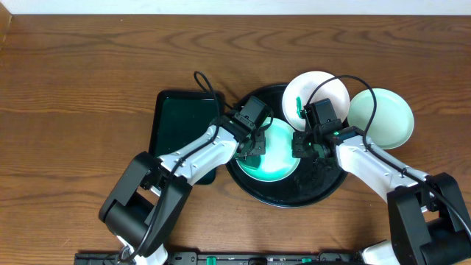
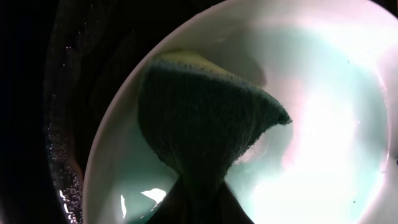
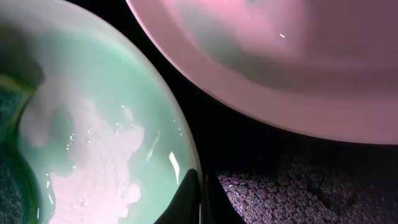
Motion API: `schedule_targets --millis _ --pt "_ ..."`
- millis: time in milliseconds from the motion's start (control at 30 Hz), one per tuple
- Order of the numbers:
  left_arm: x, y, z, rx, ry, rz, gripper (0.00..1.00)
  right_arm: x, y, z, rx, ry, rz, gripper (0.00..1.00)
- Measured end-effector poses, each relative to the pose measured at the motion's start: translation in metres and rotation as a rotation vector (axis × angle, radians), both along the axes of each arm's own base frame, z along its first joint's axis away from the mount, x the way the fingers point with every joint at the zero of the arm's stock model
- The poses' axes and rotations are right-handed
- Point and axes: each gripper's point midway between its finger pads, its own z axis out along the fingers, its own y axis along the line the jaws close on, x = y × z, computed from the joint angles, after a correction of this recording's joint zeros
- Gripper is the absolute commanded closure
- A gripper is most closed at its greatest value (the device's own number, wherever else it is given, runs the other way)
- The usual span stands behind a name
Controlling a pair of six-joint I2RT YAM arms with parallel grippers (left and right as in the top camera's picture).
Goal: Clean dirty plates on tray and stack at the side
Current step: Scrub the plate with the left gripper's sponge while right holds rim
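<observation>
Plate (image 1: 281, 162) rim between right jaws

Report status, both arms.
Left gripper shut on sponge, on centre plate. Right gripper pinching that plate's rim, in black tray. Smeared plate at tray's far edge; third plate on table. Nothing blocking.

Two plates (image 1: 283, 160) on tray (image 1: 309, 193), third plate (image 1: 383, 118) beside

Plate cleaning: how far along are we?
Done: the right plate lies off the tray, looking clean. In hand: left jaws hold a sponge on the middle plate; right jaws pinch its rim. Left: the smeared plate on the tray's far edge, then stacking.
</observation>
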Motion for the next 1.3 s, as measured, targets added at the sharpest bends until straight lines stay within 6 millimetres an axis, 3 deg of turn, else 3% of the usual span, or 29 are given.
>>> schedule_targets --millis 467,667,733,867,933,1000,1300 --pt "0.001 -0.009 0.0 -0.094 0.029 0.073 0.92 0.0 0.0 0.0 0.001 0.0 0.0 0.99" --pt "0.005 -0.024 0.008 -0.192 0.011 0.064 0.92 0.0 0.0 0.0 0.002 0.0 0.001 0.99" --pt "0.007 -0.032 0.019 -0.234 -0.009 0.054 0.93 0.0 0.0 0.0 0.001 0.0 0.0 0.99" --pt "0.013 -0.041 0.065 -0.32 -0.106 0.034 0.92 0.0 0.0 0.0 0.002 0.0 0.0 0.99" --pt "0.016 -0.04 0.087 -0.343 -0.161 0.035 0.93 0.0 0.0 0.0 0.002 0.0 0.0 0.99" --pt "0.016 -0.033 0.097 -0.322 -0.192 0.042 0.93 0.0 0.0 0.0 0.002 0.0 0.001 0.99" --pt "0.008 -0.002 0.05 -0.113 -0.121 0.059 0.92 0.0 0.0 0.0 0.002 0.0 0.0 0.99"
